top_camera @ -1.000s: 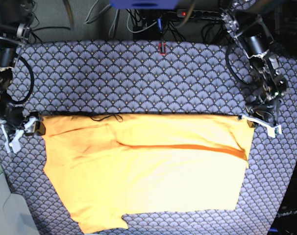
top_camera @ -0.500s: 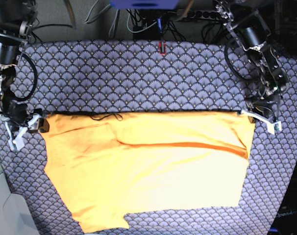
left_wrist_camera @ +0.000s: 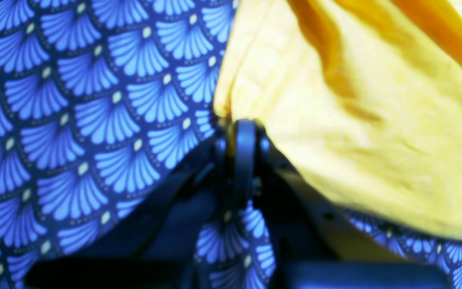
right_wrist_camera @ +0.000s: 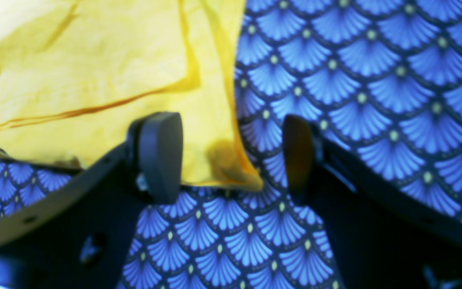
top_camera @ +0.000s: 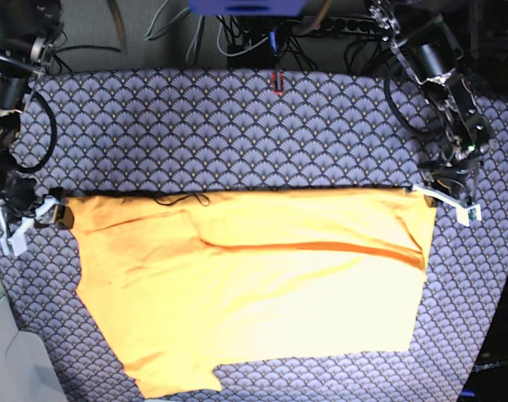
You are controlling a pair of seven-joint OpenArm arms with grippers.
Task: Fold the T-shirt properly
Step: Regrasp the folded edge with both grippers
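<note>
The yellow-orange T-shirt (top_camera: 254, 293) lies flat on the patterned cloth, folded over with a straight top edge and one sleeve at the lower left. In the base view my left gripper (top_camera: 427, 195) is at the shirt's top right corner. The left wrist view shows its fingers (left_wrist_camera: 244, 136) shut on the T-shirt (left_wrist_camera: 355, 120) at the hem edge. My right gripper (top_camera: 51, 214) is at the top left corner. In the right wrist view this gripper (right_wrist_camera: 229, 154) stands open, and the T-shirt (right_wrist_camera: 94, 80) corner lies loose on the cloth between its fingers.
The blue-grey scallop-patterned cloth (top_camera: 237, 134) covers the whole table. A small red mark (top_camera: 277, 81) sits on it, well in from its far edge. Cables (top_camera: 254, 33) and both arm bases stand behind the table. The cloth's edge drops off at the lower left.
My right gripper has opened wider and shifted a little to the left, leaving the shirt corner lying down. My left gripper has moved slightly up and outward, still holding its corner.
</note>
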